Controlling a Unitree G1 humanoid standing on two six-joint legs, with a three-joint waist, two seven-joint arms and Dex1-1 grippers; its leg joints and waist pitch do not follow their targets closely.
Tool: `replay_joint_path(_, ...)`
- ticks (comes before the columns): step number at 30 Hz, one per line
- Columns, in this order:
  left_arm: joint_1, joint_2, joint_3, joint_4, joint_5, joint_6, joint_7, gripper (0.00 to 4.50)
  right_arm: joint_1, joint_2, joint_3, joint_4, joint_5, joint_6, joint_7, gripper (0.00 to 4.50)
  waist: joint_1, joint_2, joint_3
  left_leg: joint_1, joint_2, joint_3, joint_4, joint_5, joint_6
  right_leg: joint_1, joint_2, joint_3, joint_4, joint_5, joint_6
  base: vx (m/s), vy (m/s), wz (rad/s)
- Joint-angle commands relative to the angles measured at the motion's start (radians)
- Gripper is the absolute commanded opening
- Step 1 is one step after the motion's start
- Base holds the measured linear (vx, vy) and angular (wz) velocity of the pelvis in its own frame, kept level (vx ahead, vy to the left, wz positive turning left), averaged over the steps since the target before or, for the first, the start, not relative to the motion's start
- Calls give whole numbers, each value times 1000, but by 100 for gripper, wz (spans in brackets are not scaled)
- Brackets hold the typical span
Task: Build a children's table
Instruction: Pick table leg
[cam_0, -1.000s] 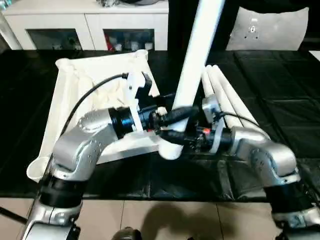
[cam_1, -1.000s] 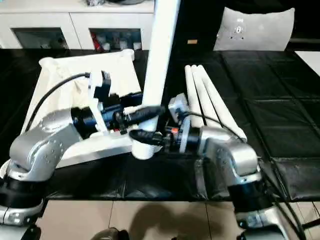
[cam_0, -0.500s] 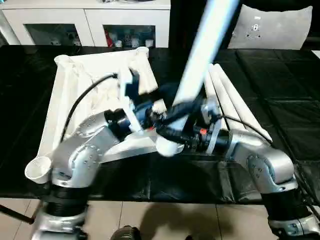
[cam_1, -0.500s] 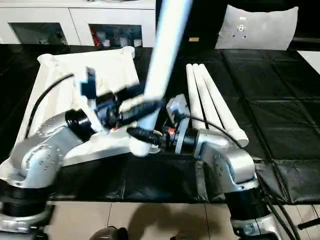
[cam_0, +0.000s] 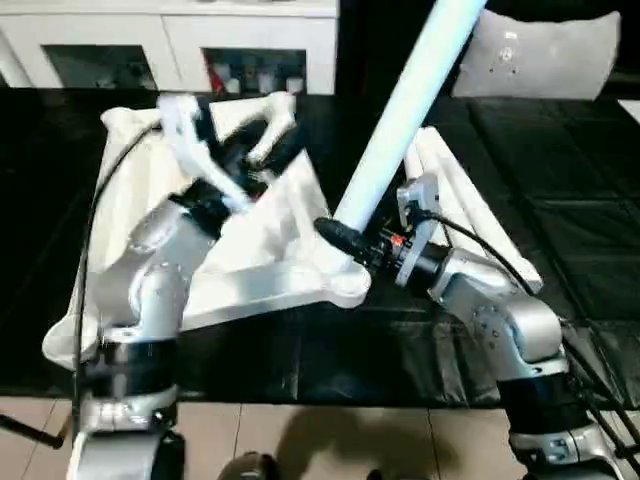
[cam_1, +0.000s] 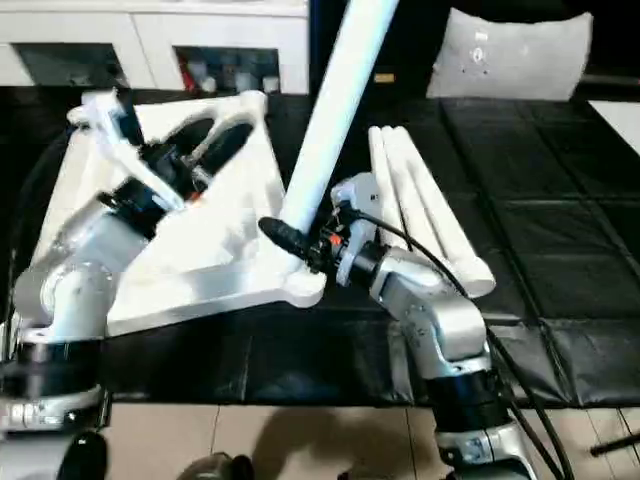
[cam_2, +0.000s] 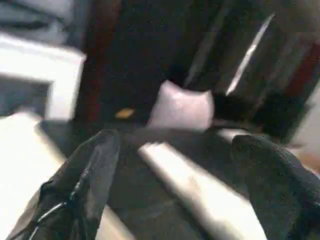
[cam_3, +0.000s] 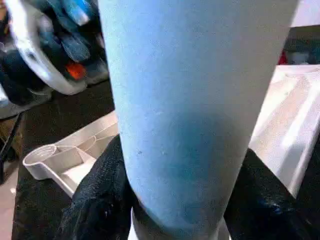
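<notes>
White tabletop (cam_0: 250, 270) upside down; 1 leg (cam_0: 405, 110) tilted in corner socket; 3 legs (cam_0: 470, 215) beside.

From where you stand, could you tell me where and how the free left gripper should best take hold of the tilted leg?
Probably on the bare shaft just above the right gripper, coming from the tabletop side. The leg leans up and away from its corner socket, the right fingers clamp its base, and the round shaft suits fingers straddling it crosswise. The left gripper hangs open over the tabletop.
</notes>
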Motion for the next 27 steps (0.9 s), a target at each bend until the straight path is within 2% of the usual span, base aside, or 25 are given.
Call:
replay_joint_path(1,-12,13,-84,2,57,-23,-30,401,-10,-7,22,12,-35,-25,-14,193,0,6,-92,38,59,-20,-59,-61,32,39,-65,27,-57,91,-238,0,0,0)
replay_joint_path(3,-11,14,-116,-6,63,-30,-60,401,-11,-2,21,26,-45,-35,-22,193,3,4,-91,38,59,-18,-61,-81,22,38,-67,28,-59,75,-248,0,0,0)
replay_joint_path(4,-15,10,-137,-14,70,-37,-79,401,-15,-2,21,41,-62,-41,-34,193,4,6,-91,37,59,-19,-61,-85,15,39,-68,27,-58,71,-251,0,0,0)
replay_joint_path(6,-17,9,-147,-20,69,-38,-91,401,-17,-5,24,48,-72,-43,-38,193,4,5,-91,37,58,-18,-62,-94,10,40,-68,28,-58,68,-254,0,0,0)
replay_joint_path(7,-21,14,-169,-42,68,-57,-140,401,-25,-21,38,68,-109,-37,-57,193,2,3,-90,35,57,-19,-62,-105,7,41,-67,28,-60,55,-254,0,0,0)
replay_joint_path(10,-13,22,-181,-73,51,-52,-180,401,-28,-21,29,80,-103,-21,-64,193,-1,3,-89,36,57,-17,-61,-119,5,42,-69,30,-62,36,-257,0,0,0)
replay_joint_path(11,-8,27,-185,-85,49,-56,-192,401,-30,-19,23,84,-104,-19,-76,193,-3,7,-89,37,57,-18,-62,-127,4,40,-67,29,-63,27,-256,0,0,0)
replay_joint_path(13,3,36,-190,-98,48,-66,-207,401,-28,-12,14,88,-101,-25,-89,193,-6,5,-90,36,56,-18,-62,-131,4,41,-66,29,-62,23,-255,0,0,0)
replay_joint_path(16,16,44,-160,-70,61,-89,-179,401,-26,21,-18,98,-109,-85,-141,192,-9,3,-91,36,56,-15,-60,-129,9,38,-67,30,-63,21,-260,0,0,0)
replay_joint_path(21,32,76,-80,6,129,-99,-73,401,-26,19,-32,92,-110,-40,-172,191,-11,9,-93,38,54,-17,-60,-125,2,39,-61,28,-61,31,-239,0,0,0)
replay_joint_path(26,83,146,-102,-12,180,-106,-103,401,-20,20,-53,81,-104,-30,-200,191,-11,13,-95,39,55,-18,-60,-110,2,38,-61,27,-56,61,-239,0,0,0)
replay_joint_path(27,98,163,-109,-18,189,-107,-115,401,-17,18,-56,76,-101,-23,-201,191,-9,17,-96,41,56,-18,-60,-116,1,35,-61,27,-56,58,-241,0,0,0)
